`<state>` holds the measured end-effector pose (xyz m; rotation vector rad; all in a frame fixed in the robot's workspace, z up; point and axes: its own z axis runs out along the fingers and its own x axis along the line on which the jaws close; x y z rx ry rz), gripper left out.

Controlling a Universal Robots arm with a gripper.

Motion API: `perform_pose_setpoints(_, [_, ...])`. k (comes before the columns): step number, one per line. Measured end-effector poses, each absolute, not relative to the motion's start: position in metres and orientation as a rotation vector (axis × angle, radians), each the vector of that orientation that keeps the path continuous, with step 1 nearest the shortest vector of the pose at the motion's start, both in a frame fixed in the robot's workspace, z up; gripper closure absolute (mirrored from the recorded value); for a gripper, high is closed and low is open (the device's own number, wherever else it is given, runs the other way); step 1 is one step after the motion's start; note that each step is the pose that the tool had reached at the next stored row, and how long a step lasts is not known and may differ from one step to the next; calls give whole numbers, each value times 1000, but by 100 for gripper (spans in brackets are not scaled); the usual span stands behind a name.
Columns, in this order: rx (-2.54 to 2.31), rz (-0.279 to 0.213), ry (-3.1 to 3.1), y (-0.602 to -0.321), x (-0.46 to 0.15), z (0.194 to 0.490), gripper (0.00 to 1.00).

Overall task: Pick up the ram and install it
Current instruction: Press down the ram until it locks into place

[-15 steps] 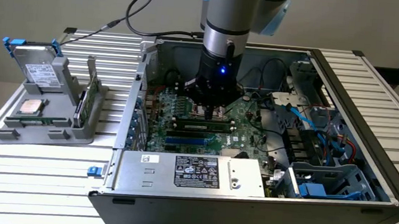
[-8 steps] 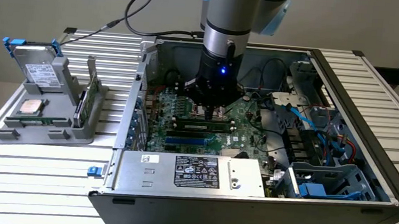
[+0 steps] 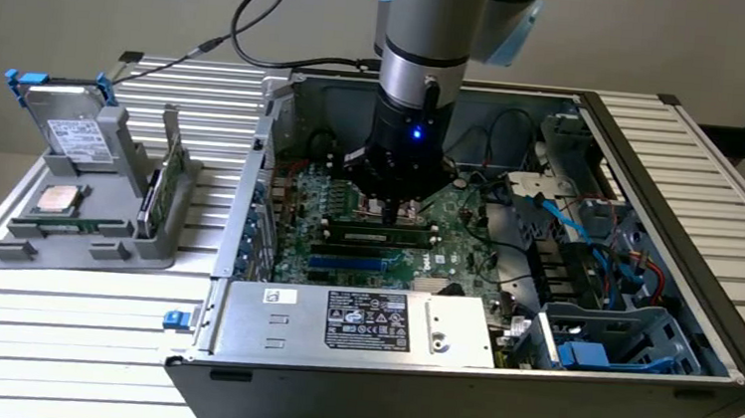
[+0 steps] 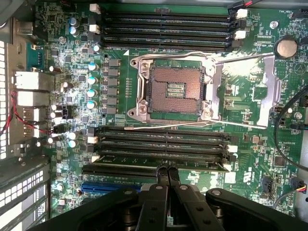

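Observation:
The ram [image 3: 377,234] is a slim green stick with dark chips. It stands on edge in a black slot of the motherboard [image 3: 458,226] inside the open computer case, just in front of the processor socket [image 4: 173,89]. My gripper [image 3: 390,210] hangs straight down over the middle of the stick, shut, with nothing between its fingers. In the wrist view its fingertips [image 4: 167,172] are pressed together at the near edge of the bank of memory slots [image 4: 163,144]. I cannot tell whether the tips touch the stick.
The case walls [image 3: 689,244] surround the board, with a power supply [image 3: 363,323] at the front and blue cables [image 3: 583,246] at the exterior view's right. A grey holder [image 3: 119,219] outside at the exterior view's left carries a silver processor chip [image 3: 61,199] and a drive [image 3: 72,130].

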<state>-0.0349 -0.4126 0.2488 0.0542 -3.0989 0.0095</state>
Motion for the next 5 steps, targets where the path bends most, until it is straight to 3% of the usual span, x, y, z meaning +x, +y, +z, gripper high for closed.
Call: perform_pose_setpoints(5, [54, 10, -3099, -413, -35, 249, 90])
